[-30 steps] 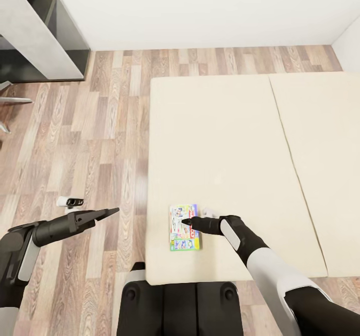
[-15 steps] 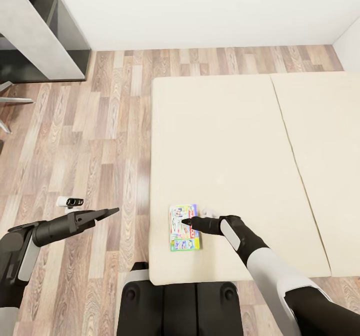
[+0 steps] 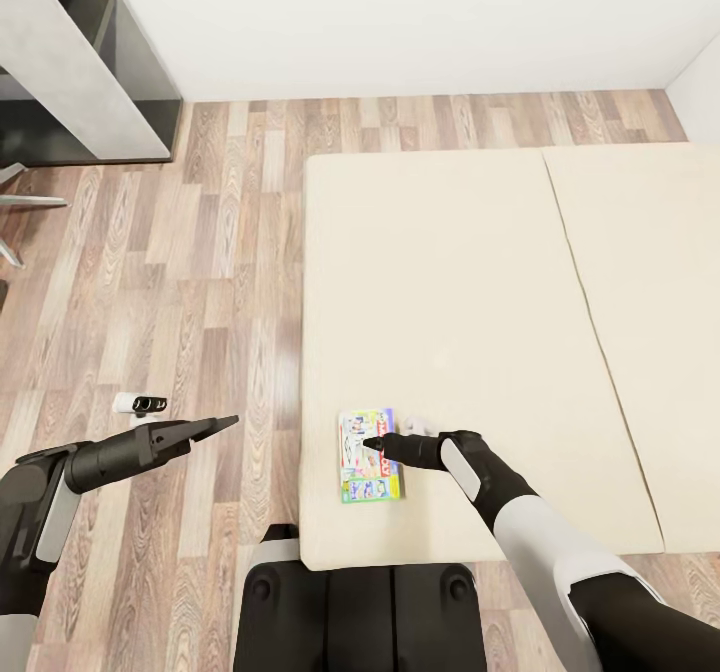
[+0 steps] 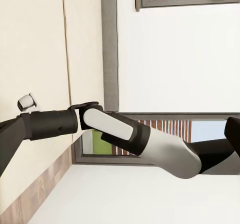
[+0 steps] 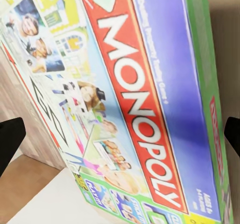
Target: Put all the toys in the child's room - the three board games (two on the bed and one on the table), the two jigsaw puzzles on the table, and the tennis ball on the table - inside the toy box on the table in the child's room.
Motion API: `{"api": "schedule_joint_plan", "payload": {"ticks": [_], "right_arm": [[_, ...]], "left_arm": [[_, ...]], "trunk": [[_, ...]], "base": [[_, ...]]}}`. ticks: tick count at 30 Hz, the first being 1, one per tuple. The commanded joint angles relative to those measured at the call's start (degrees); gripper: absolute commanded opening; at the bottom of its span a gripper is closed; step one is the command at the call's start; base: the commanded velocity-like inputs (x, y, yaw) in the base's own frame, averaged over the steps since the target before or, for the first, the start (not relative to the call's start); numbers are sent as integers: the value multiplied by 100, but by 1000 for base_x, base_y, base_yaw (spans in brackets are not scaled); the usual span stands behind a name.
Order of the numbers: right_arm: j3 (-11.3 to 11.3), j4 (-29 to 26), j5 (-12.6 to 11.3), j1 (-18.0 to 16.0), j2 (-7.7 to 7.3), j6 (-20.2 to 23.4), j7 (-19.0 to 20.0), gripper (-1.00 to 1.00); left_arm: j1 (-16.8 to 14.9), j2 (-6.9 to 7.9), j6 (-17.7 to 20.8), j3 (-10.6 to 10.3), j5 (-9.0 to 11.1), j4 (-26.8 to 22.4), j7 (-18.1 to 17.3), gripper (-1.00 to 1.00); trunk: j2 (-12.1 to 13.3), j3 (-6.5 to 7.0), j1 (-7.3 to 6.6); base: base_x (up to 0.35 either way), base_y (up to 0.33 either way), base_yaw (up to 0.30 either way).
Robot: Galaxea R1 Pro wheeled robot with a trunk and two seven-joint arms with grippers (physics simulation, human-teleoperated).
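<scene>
view nudged slightly, monopoly box (image 3: 369,456) in right gripper above beige bed (image 3: 450,282), wood-plank floor (image 3: 180,272)

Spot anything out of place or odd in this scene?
Nothing odd: the small white-and-black object is the camera on the left wrist. The Monopoly box is held in the right gripper, near the bed's edge.

Count: 1 board game (image 3: 369,456) (Monopoly box, in the right hand), 1 bed with 2 mattress sections, 2 hands: left hand (image 3: 222,422), right hand (image 3: 374,443).
</scene>
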Motion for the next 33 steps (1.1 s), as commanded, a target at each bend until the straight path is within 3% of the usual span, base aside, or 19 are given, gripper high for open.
{"api": "schedule_joint_plan", "payload": {"ticks": [1,33], "right_arm": [[11,-4,-8,-1,-2,21,4,100],[11,-4,-8,0,-2,22,6,100]], "left_arm": [[-1,2,62,0,-4,-1,-23,100],[-1,2,67,0,-4,-1,-23,100]], "trunk": [[-8,-5,3],[-8,-5,3]], "base": [[0,23,0],[0,78,0]]}}
